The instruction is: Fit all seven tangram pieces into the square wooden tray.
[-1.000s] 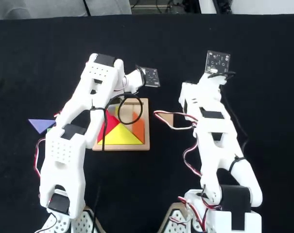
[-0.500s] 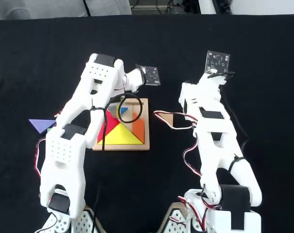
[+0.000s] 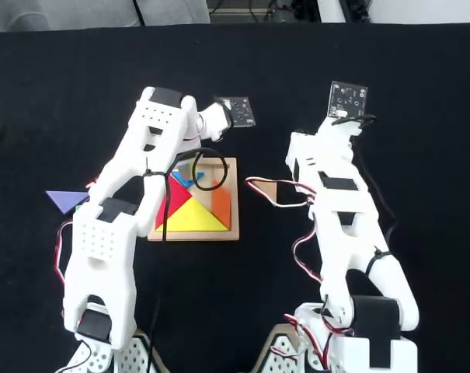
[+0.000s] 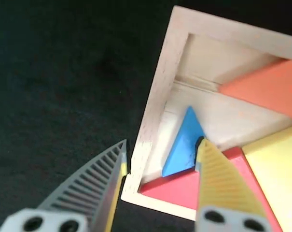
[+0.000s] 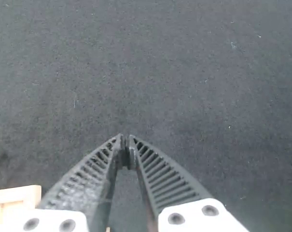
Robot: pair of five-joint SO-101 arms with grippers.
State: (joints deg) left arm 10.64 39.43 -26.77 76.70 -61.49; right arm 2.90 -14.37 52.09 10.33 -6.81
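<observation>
Left gripper (image 4: pixel 161 145): you have it spread wide, straddling the wall of the square wooden tray (image 4: pixel 158 92); one finger (image 4: pixel 107 179) hangs outside over the black cloth (image 4: pixel 54 72), the other (image 4: pixel 218 183) stands inside. The blue triangle (image 4: pixel 184 145) lies in the tray between the fingers, its edge against the inner one, not gripped. In the high view, with the tray (image 3: pixel 233 202) as the dial, the blue triangle (image 3: pixel 189 179) sits near 11 o'clock, the red piece (image 3: pixel 176 200) at 9, the yellow piece (image 3: pixel 194 217) at 6, the orange piece (image 3: pixel 221 203) at 3. The purple triangle (image 3: pixel 64 200) lies outside, well off at 9 o'clock. Right gripper (image 5: pixel 125 145): pinched together on nothing, over bare cloth
</observation>
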